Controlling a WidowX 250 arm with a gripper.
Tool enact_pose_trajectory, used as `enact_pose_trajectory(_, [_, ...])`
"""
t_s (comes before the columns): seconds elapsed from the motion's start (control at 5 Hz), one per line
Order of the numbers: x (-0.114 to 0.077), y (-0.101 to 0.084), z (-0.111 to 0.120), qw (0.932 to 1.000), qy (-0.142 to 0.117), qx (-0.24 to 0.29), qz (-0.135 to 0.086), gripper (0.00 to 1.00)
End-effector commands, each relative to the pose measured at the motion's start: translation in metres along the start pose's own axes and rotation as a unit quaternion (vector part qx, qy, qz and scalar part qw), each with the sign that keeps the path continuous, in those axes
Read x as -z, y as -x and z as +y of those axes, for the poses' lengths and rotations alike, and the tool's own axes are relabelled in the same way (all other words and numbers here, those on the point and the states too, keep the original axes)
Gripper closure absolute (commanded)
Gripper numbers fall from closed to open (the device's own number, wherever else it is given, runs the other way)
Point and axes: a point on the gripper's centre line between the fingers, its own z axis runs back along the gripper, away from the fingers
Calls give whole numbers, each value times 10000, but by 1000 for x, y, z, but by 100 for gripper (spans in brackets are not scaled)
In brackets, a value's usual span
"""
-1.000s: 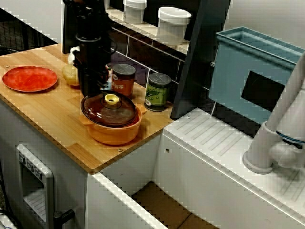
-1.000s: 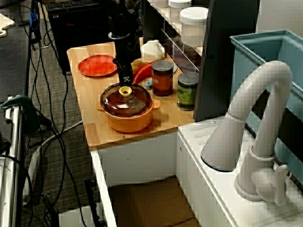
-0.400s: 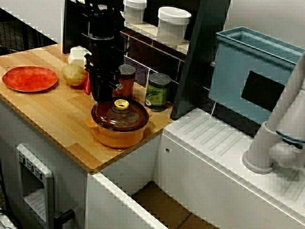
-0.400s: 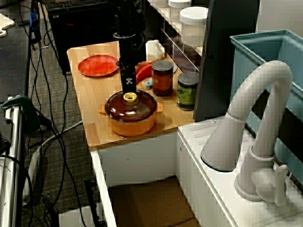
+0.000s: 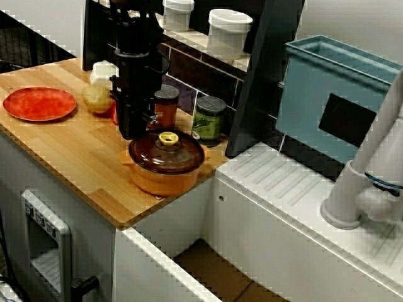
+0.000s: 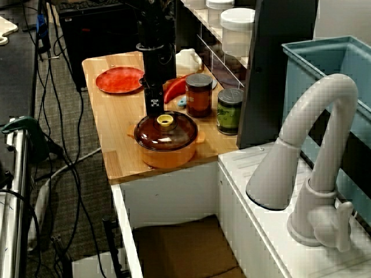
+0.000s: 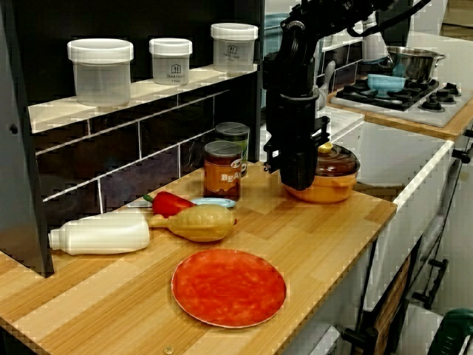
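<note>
wooden counter (image 5: 66,148), sink side at its end. the orange pot (image 5: 165,177) sits near that end of the counter, close to the front corner, with its brown glass lid (image 5: 167,154) on and a yellow knob (image 5: 167,138) at the centre. the gripper (image 5: 131,129) hangs upright, tip low, at the pot's rim on the side facing the red plate (image 5: 39,104). so the pot lies from the gripper toward the sink, and the knob is beside the tip and a little lower than the wrist, not under it. in the view past the faucet the gripper (image 6: 153,108) stands just behind the lid. in the view from the plate end it covers the pot's near side (image 7: 329,188). we cannot tell whether the two touch. the fingers read as one dark block in all three views, so we cannot tell if they are spread or pressed together; nothing shows between them. the pot is round, no long axis to note. on the wall side, just beside it: a brown jar (image 5: 165,106) and a green jar (image 5: 208,119). further off, toward the plate, a butternut squash.
</note>
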Motion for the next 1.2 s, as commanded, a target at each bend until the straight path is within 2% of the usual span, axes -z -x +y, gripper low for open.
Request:
enact_pose_trajectory(0.0, [-21,9,-17,9995,66,187,-226,100])
enact_pose_trajectory(0.4, [-18,14,-24,9994,58,154,-290,100])
enact_pose_trajectory(0.6, [-24,14,-16,9993,14,74,-368,59])
enact_pose_trajectory(0.8, [-32,12,0,9988,-25,-109,-482,0])
enact_pose_trajectory(1.0, [-36,11,14,9979,-134,-215,-599,0])
